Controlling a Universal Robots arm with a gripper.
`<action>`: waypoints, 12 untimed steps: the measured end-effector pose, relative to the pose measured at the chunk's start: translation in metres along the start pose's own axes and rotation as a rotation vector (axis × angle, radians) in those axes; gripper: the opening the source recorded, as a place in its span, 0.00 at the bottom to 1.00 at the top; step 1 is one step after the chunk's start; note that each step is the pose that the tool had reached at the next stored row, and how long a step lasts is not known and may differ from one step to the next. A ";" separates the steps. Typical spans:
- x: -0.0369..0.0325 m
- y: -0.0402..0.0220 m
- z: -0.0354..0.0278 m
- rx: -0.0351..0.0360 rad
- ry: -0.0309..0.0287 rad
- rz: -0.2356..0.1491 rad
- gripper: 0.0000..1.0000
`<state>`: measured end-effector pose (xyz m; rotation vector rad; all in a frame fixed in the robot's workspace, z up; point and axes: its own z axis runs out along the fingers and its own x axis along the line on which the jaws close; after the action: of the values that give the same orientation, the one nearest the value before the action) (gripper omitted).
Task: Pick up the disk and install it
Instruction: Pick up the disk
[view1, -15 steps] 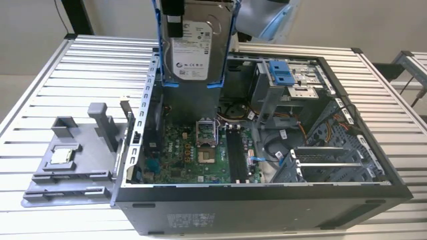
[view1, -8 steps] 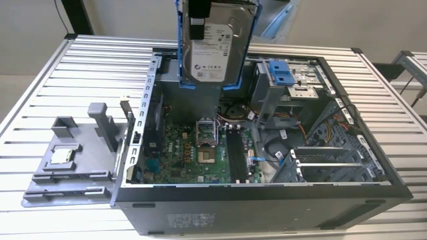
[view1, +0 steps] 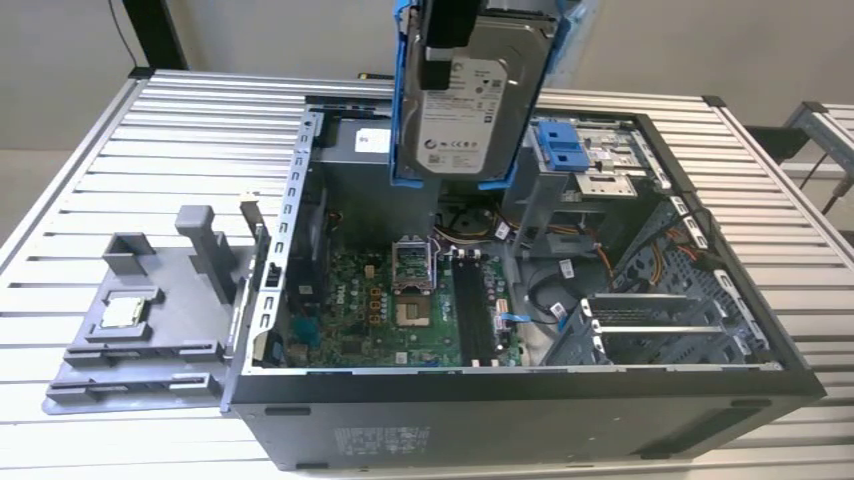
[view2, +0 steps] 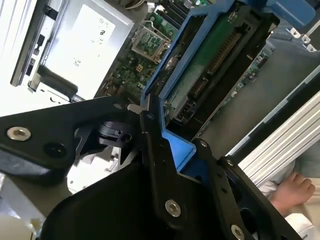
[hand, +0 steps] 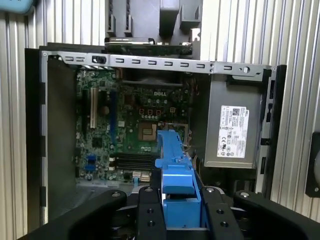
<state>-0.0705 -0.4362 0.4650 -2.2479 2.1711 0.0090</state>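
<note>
Clamped in the gripper (hand: 182, 192), fingers pinched onto both sides of the blue frame: the disk (view1: 474, 95). Hanging upright, label out, above the open computer case (view1: 534, 420). Below, motherboard (view1: 400, 300). Beyond, slatted table (view1: 200, 110).

Matt metal disk (view1: 474, 95); smooth blue plastic frame (hand: 176, 165).

Robot lab/workshop, open PC case (view1: 534, 410) on alu-profile bench (view1: 80, 170), grey jig (view1: 174, 310) beside it

Disk (view1: 470, 95): silver-grey, white label, blue frame; upright, held aloft above open case.
</note>
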 end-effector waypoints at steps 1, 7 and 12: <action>0.0026 -0.0027 0.0000 -0.0008 0.0000 0.000 0.00; 0.0179 -0.0172 -0.0002 -0.0045 -0.0001 0.000 0.00; 0.0316 -0.0277 -0.0003 -0.0061 -0.0002 0.000 0.00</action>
<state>-0.0418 -0.4668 0.4650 -2.2509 2.1741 0.0159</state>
